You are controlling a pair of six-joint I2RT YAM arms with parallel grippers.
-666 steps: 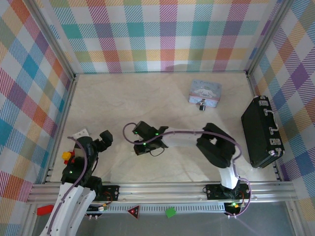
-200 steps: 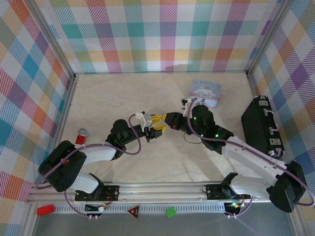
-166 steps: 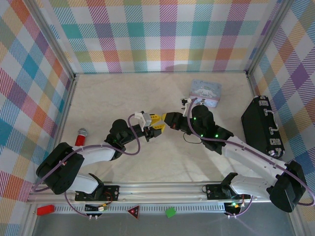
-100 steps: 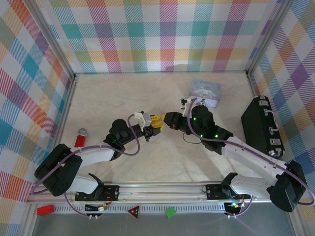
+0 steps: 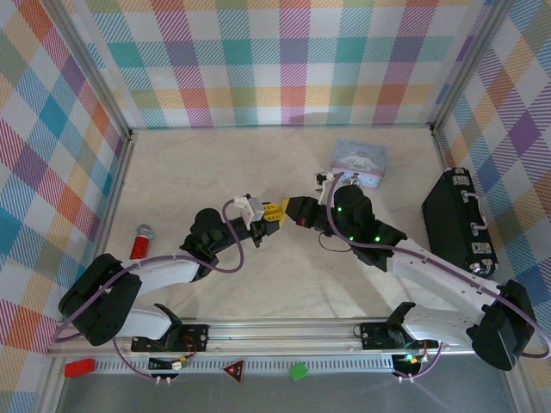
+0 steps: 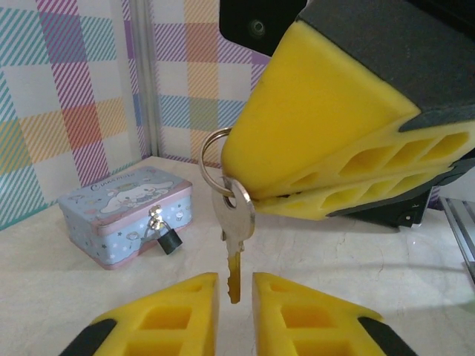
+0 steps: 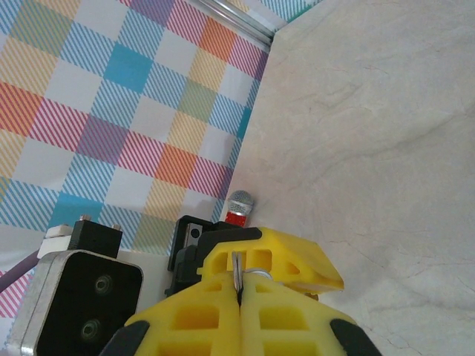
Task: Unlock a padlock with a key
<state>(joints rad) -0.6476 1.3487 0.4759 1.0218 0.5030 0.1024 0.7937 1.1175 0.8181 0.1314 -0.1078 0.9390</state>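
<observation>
Key (image 6: 236,222) hangs blade-down, long axis vertical, well apart from the tin (image 6: 122,215), its head pinched by the right gripper (image 6: 249,194). The left gripper (image 6: 235,285) waits directly beneath, jaws narrowly spread around the blade tip. The padlock (image 6: 169,240) hangs on the tin's front.

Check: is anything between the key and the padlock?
Nothing visible stands in the way. The key hangs from the right pincer, its tip between the parted fingers of the left pincer. Bare table lies between it and the padlock hanging on the front of the tin.
</observation>
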